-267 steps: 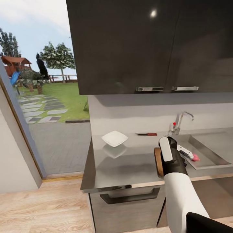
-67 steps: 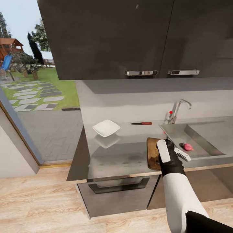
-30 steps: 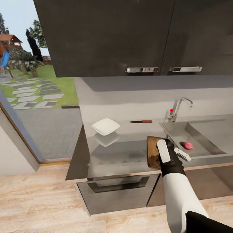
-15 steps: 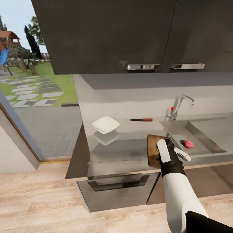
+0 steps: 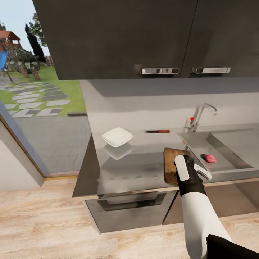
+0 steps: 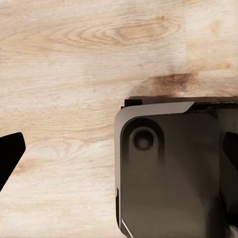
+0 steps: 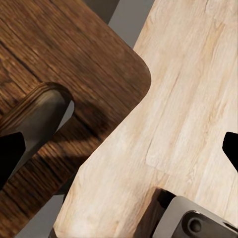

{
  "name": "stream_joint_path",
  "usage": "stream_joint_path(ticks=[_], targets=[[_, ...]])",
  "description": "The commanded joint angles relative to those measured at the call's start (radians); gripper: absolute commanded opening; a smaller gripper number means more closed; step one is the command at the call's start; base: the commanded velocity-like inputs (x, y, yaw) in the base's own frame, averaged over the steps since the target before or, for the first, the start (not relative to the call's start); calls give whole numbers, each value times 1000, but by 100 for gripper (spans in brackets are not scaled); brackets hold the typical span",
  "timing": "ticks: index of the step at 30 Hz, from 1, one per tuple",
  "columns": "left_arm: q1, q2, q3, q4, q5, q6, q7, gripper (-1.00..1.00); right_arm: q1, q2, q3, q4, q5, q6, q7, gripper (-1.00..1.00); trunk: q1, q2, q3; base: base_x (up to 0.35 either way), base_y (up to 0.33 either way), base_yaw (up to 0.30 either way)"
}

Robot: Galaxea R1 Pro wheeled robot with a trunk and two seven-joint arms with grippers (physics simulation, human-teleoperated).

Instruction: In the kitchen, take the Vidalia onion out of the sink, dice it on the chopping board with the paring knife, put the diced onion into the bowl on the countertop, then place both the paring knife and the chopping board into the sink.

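**Brown board at the bench edge, onion waiting in the sink**

Brown wood is what the right arm is reaching over: the chopping board [image 5: 172, 163] lies flat near the front edge of the grey bench [image 5: 136, 169], low and right of centre in the head view, with its near corner jutting past the edge; the right wrist view shows that rounded corner [image 7: 74, 74] overhanging the pale wood floor [image 7: 188, 99], which I take to be why the arm has gone to this spot, since an overhanging board offers an edge to get hold of. The right end effector [image 5: 196, 169] hovers at the board's right side, its wrist covering that edge; both dark fingertips sit at opposite borders of the wrist picture, so it is spread wide and grips nothing.

The Vidalia onion [image 5: 210, 158] rests in the grey basin of the sink [image 5: 230, 144], right of the board and apart from it; the paring knife [image 5: 157, 131] lies further back by the wall, the white bowl [image 5: 117, 137] to its left; all three look untouched, so the dicing has not begun.

The left end effector's fingers [image 6: 10, 153] hang over the floor beside the robot's dark base [image 6: 168, 168]; one tip sits at each side of the frame, spread apart, empty.
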Motion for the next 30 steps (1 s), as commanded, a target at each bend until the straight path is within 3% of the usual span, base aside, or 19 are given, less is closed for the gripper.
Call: stream_joint_path(ticks=[1,20,30], targets=[[0,0,0,-1,0,-2,0,100,-1,1,-2,-1,-3,10,-5,100,1,-2,-3,0,0,0],[0,0,1,-1,0,-2,0,100,-1,1,-2,0,-3,10,-5,100,1,-2,-28,1,0,0],[0,0,1,-1,0,-2,0,100,-1,1,-2,0,-3,10,-5,100,1,-2,-41,116,82,0]])
